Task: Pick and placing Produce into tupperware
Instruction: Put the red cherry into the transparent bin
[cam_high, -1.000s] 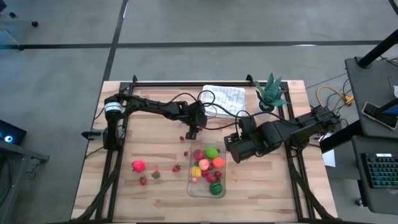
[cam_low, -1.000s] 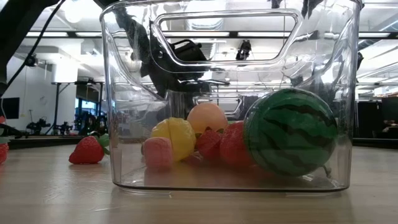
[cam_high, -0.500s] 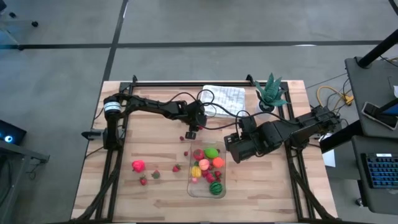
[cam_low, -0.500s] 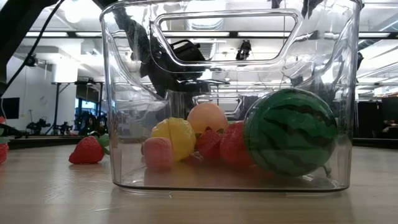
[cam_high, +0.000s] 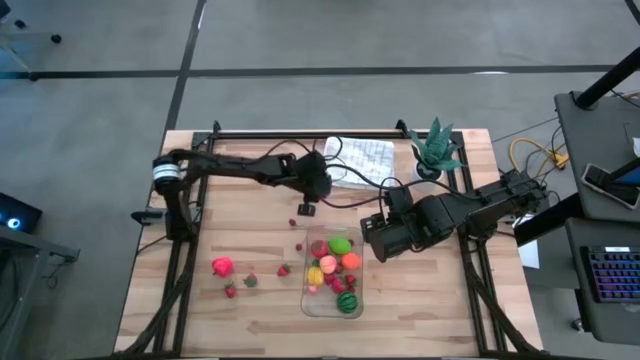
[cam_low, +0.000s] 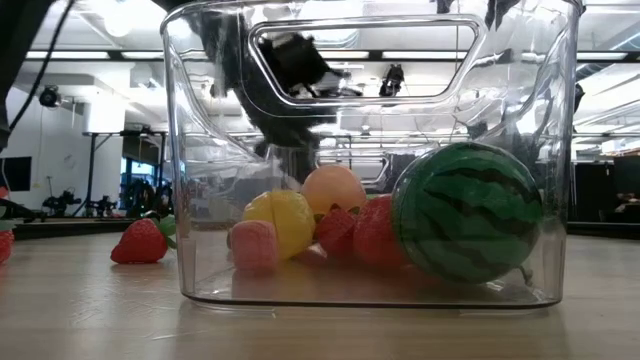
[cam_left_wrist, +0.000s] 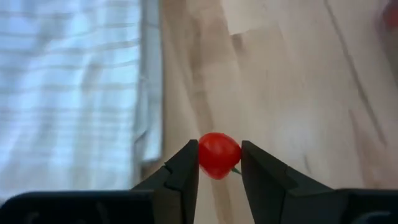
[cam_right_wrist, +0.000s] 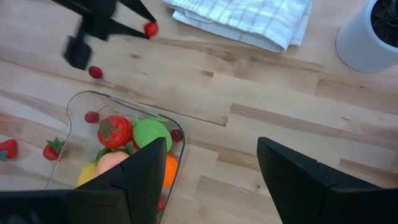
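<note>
Most of the produce already lay in the clear tupperware (cam_high: 333, 277) near the table's front edge: a striped melon (cam_low: 467, 211), a yellow fruit (cam_low: 280, 220), an orange one (cam_low: 333, 187) and a lime-green one (cam_high: 340, 245), while a pink fruit (cam_high: 221, 266) and a few strawberries (cam_high: 284, 269) were left on the table toward its left side. The left gripper (cam_left_wrist: 217, 163), above the table near the white cloth (cam_high: 362, 158), pinched a small red fruit (cam_left_wrist: 217, 154) in its fingers, a grip plain in both wrist views. The right gripper (cam_right_wrist: 211, 171) hung spread and empty just right of the tupperware, and the low and high views showed the melon's size against the rest.
</note>
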